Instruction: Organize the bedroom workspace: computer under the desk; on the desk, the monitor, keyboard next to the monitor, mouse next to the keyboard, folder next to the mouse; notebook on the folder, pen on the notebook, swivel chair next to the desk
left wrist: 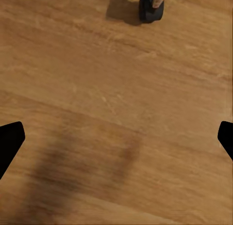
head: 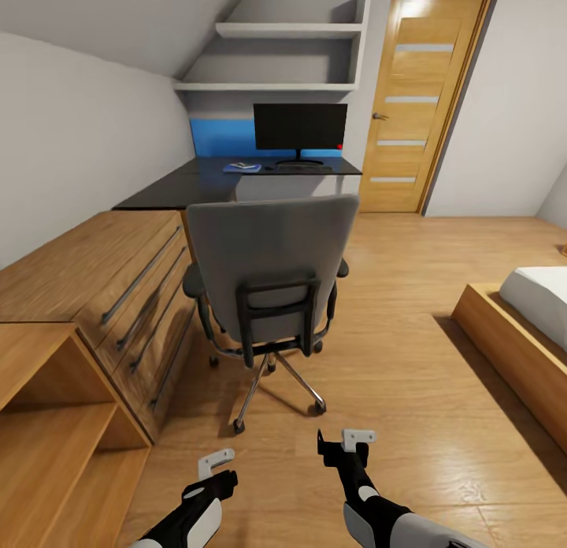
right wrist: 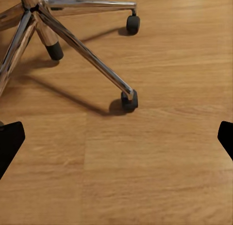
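Hanging low over the floor (head: 409, 390), left fingers (left wrist: 10, 140) and right fingers (right wrist: 10, 137) both released, empty. Chair (head: 272, 264) just ahead of them, back facing. Beyond it, desk (head: 205, 182) with folder (head: 242, 168), keyboard (head: 303, 169), monitor (head: 300, 128).

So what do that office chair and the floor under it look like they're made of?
The swivel chair seems padded in matte grey fabric, since its back shows no shine, on what looks like a black plastic frame. Its star base looks like polished chrome metal, with bright streaks along the legs, ending in black castors, probably plastic. The floor looks like light varnished wood planks, with visible grain and seams.
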Controlling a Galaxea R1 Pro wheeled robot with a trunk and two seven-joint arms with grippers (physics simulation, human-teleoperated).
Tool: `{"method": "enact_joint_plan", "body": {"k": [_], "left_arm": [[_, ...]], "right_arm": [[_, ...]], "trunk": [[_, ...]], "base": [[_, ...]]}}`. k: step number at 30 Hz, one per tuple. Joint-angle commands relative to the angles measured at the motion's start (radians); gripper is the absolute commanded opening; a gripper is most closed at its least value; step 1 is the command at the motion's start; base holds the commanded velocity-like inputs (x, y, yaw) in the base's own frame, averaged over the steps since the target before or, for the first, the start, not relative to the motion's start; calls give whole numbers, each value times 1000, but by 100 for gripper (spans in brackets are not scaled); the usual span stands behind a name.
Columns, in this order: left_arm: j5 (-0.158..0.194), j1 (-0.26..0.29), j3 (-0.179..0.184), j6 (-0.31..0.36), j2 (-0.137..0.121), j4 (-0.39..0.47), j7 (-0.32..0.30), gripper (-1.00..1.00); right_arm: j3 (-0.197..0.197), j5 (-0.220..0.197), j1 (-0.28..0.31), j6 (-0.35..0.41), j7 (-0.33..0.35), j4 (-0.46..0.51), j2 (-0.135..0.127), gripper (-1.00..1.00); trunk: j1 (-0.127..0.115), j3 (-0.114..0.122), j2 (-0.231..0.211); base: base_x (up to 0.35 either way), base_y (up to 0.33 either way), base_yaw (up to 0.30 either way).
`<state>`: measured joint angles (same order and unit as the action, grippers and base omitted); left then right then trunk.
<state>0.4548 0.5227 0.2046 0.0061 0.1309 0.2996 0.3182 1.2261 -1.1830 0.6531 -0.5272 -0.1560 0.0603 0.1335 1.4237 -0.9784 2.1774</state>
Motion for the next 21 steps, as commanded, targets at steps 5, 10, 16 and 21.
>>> {"method": "enact_joint_plan", "body": {"k": [5, 10, 16, 21], "left_arm": [[7, 0, 9, -7, 1, 1, 7, 100], [5, 0, 14, -11, 1, 1, 7, 100], [5, 0, 17, -30, 0, 1, 6, 100], [5, 0, 19, -52, -2, 1, 6, 100]], "right_arm": [[8, -2, 0, -1, -9, 1, 0, 100], [8, -3, 0, 0, -9, 1, 0, 100], [8, -3, 0, 0, -9, 1, 0, 100], [9, -2, 0, -1, -9, 1, 0, 100]], "trunk": [[19, -17, 36], [19, -17, 36], [19, -17, 36], [19, -17, 36]], "base": [[0, 0, 0], [0, 0, 0], [0, 0, 0], [93, 0, 0]]}}
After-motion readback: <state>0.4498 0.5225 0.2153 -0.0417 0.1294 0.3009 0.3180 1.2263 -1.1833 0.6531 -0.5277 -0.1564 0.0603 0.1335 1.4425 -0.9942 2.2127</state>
